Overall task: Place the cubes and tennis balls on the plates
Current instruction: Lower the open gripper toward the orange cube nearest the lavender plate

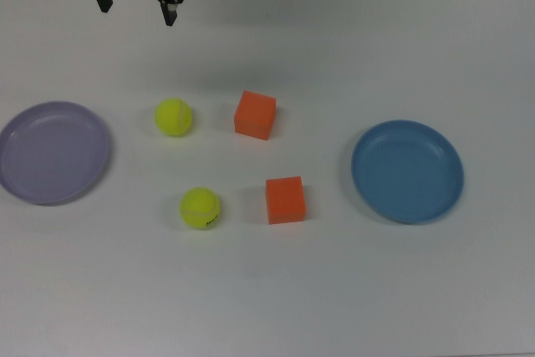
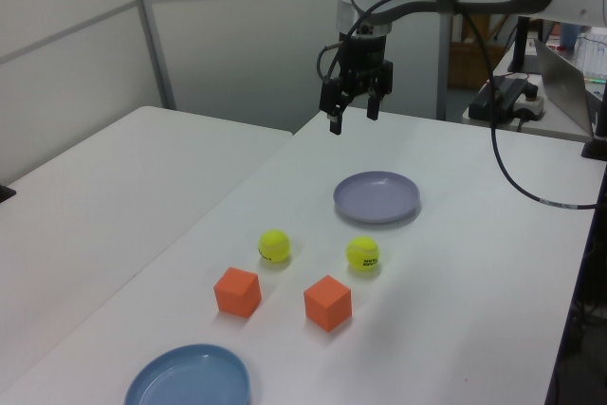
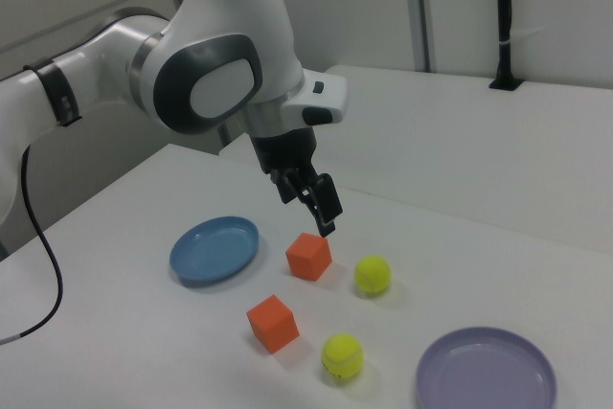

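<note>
No object had yet been placed: both tennis balls (image 1: pixel 174 116) (image 1: pixel 201 207) and both cubes (image 1: pixel 255 114) (image 1: pixel 285 200) lay on the counter (image 1: pixel 334 290), between the empty lavender plate (image 1: pixel 53 152) and blue plate (image 1: pixel 407 170). The end effector (image 1: pixel 135 2) hovered high, fingers spread, holding nothing. Judged next requirement: descend over the nearest ball, straddle it, and close.

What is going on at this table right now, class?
A robot arm's gripper hangs open and empty above the white table, holding nothing. Two orange cubes and two tennis balls sit on the table between a lavender plate and a blue plate. Both plates are empty, so none of the four items has been placed on a plate yet.
</note>
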Controlling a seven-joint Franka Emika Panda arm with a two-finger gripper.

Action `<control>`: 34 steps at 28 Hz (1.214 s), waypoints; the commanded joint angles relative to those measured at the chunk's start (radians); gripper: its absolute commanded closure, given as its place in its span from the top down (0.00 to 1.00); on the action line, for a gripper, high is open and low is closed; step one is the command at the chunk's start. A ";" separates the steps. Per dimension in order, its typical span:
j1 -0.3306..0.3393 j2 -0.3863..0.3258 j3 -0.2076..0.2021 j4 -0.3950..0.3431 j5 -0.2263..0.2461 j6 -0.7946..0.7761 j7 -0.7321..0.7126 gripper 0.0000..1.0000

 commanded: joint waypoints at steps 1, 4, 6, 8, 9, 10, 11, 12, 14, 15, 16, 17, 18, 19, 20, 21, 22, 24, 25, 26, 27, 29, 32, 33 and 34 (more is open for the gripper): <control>0.001 -0.047 0.034 -0.069 -0.001 0.008 -0.010 1.00; 0.001 -0.062 0.062 -0.110 0.011 0.034 0.015 1.00; 0.001 -0.071 0.090 -0.160 0.011 0.080 0.070 1.00; 0.001 -0.072 0.114 -0.188 0.011 0.108 0.099 1.00; 0.001 -0.071 0.122 -0.197 0.011 0.120 0.110 1.00; 0.001 -0.071 0.130 -0.208 0.011 0.130 0.118 1.00; 0.001 -0.071 0.144 -0.237 0.011 0.146 0.125 1.00; 0.001 -0.069 0.151 -0.254 0.011 0.156 0.125 1.00; 0.001 -0.069 0.171 -0.288 0.011 0.185 0.131 1.00; 0.001 -0.068 0.179 -0.303 0.013 0.205 0.136 1.00; 0.001 -0.066 0.188 -0.341 0.013 0.246 0.153 1.00; 0.001 -0.066 0.191 -0.364 0.013 0.269 0.162 1.00; 0.001 -0.066 0.194 -0.384 0.014 0.295 0.171 1.00; 0.001 -0.065 0.199 -0.403 0.016 0.324 0.180 1.00; 0.001 -0.063 0.205 -0.421 0.021 0.353 0.190 1.00; 0.001 -0.060 0.211 -0.453 0.028 0.405 0.203 1.00; 0.001 -0.059 0.214 -0.467 0.031 0.429 0.208 1.00; 0.001 -0.054 0.223 -0.495 0.033 0.469 0.211 1.00; 0.001 -0.048 0.228 -0.516 0.036 0.499 0.214 1.00; 0.002 -0.045 0.233 -0.525 0.036 0.512 0.220 1.00; 0.001 -0.037 0.236 -0.535 0.036 0.521 0.225 1.00; 0.001 -0.023 0.243 -0.542 0.036 0.536 0.233 1.00; 0.001 0.010 0.246 -0.549 0.036 0.553 0.240 1.00; 0.001 0.018 0.246 -0.549 0.036 0.559 0.240 1.00; 0.001 0.024 0.246 -0.549 0.036 0.564 0.240 1.00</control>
